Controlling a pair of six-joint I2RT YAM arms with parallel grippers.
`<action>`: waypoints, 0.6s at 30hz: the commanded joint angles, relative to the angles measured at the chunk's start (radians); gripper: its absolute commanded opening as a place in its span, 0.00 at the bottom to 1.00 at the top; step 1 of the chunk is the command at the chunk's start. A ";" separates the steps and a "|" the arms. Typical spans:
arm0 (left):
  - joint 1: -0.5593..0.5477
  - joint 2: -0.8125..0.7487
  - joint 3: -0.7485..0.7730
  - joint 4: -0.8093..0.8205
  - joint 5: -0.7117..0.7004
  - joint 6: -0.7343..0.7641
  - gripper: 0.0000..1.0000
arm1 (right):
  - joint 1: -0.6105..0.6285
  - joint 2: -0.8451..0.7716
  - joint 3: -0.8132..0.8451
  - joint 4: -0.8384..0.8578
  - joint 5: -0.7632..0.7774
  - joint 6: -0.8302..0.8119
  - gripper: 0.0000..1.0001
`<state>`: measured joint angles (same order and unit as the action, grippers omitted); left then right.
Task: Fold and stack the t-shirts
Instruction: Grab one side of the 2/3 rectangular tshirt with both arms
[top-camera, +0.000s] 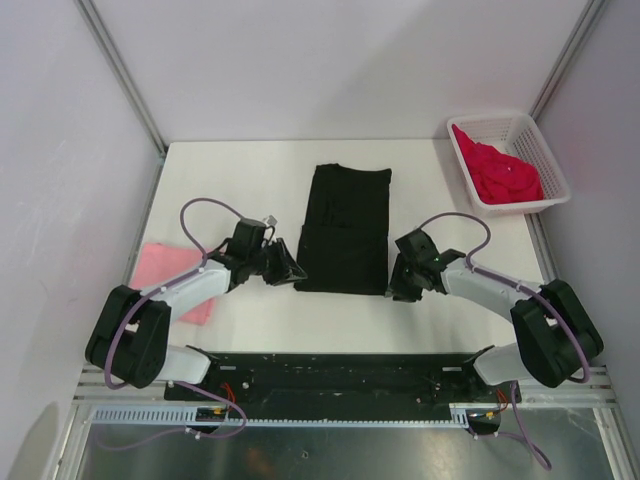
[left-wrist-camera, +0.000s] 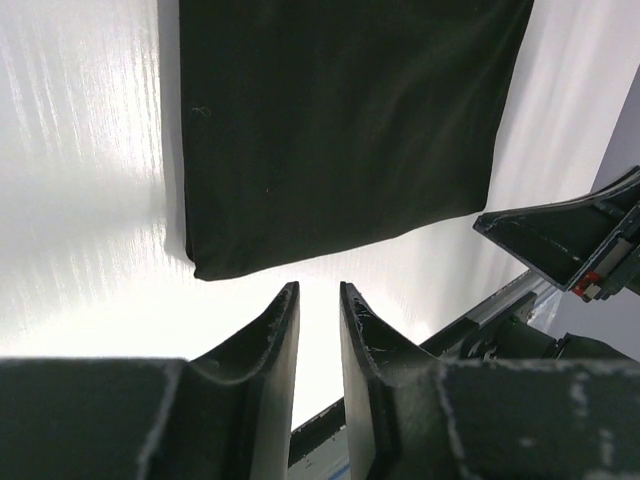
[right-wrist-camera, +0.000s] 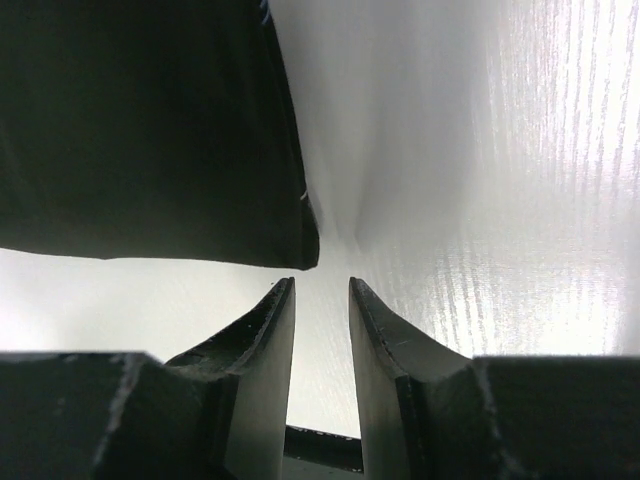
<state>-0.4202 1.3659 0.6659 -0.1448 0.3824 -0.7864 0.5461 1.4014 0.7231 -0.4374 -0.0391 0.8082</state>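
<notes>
On the white table (top-camera: 230, 180), right in the middle, lies the black t-shirt (top-camera: 343, 228), folded into a long flat strip with a short end toward the arms. The left gripper (left-wrist-camera: 318, 292) sits low just beside the near left corner, and the right gripper (right-wrist-camera: 320, 285) sits low just beside the near right corner. Both have their fingers only a little bit apart, like a thin slot, and neither one holds anything. The pink t-shirt (top-camera: 165, 268) lies flat by the left edge, partly under the left arm. The red t-shirt (top-camera: 505, 172) is bunched up in the white basket (top-camera: 548, 165) at the far right corner. I think the next job is to pinch the two near corners and fold the strip in half, away from the arms. The slots look wide enough for the layers of cloth. The fingers might still push the edge along and wrinkle it, not slide around it. If a gripper grabs only the top layer, the fold could fall open when it lifts. If one arm goes faster or higher than the other, the shirt could end up crooked. And the left arm is close over the pink shirt, so a wide swing could drag it out of place.
</notes>
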 joint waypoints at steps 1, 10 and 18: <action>0.003 -0.032 -0.012 0.003 0.032 0.000 0.26 | 0.007 -0.032 -0.004 0.059 0.026 0.062 0.33; 0.006 -0.029 -0.018 0.002 0.031 0.003 0.25 | 0.007 -0.037 -0.005 0.079 0.039 0.084 0.33; 0.004 -0.023 -0.021 0.003 0.032 0.006 0.23 | 0.024 0.025 -0.005 0.092 0.083 0.092 0.34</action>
<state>-0.4187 1.3651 0.6533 -0.1452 0.3973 -0.7860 0.5549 1.3994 0.7181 -0.3679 -0.0040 0.8829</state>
